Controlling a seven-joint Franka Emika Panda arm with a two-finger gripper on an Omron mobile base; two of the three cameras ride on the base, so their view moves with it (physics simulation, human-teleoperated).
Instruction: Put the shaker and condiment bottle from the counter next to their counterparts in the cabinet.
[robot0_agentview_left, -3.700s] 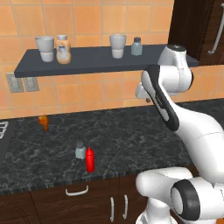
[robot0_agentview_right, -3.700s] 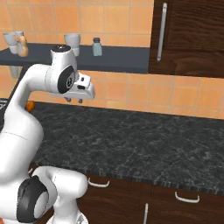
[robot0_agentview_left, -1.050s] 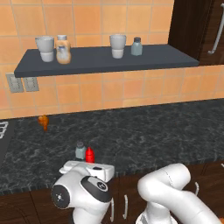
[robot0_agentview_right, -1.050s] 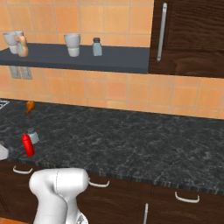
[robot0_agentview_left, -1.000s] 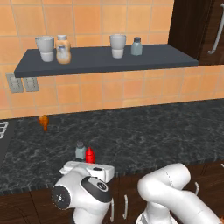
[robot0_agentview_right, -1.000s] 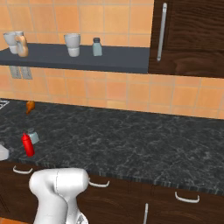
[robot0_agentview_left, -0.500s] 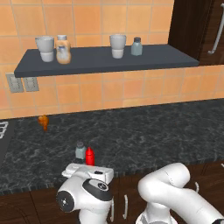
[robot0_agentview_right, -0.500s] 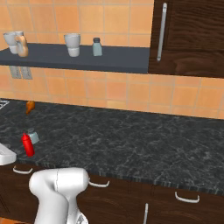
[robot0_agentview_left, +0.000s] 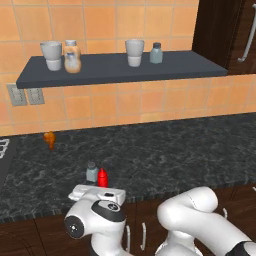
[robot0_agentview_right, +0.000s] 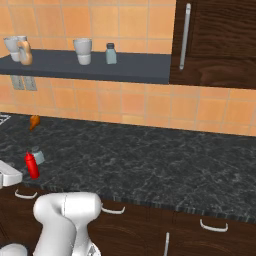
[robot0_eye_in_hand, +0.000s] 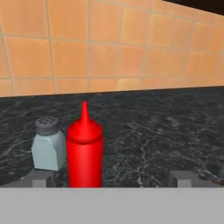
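Currently, the table (robot0_agentview_left: 165, 160) carries the red bottle (robot0_eye_in_hand: 85, 151) near its front edge, close to the shaker (robot0_eye_in_hand: 48, 144). Expect light, smooth plastic; grip each mid-body. Your claw (robot0_eye_in_hand: 111, 178) stands apart, empty, level with both.

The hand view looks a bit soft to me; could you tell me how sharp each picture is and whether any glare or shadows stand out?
Hand view: mildly blurred, the condiment bottle and the shaker with soft edges, no glare. Left base view: even flat lighting, a faint shade under the cabinet. Right base view: sharper, a bright streak on the metal handle.
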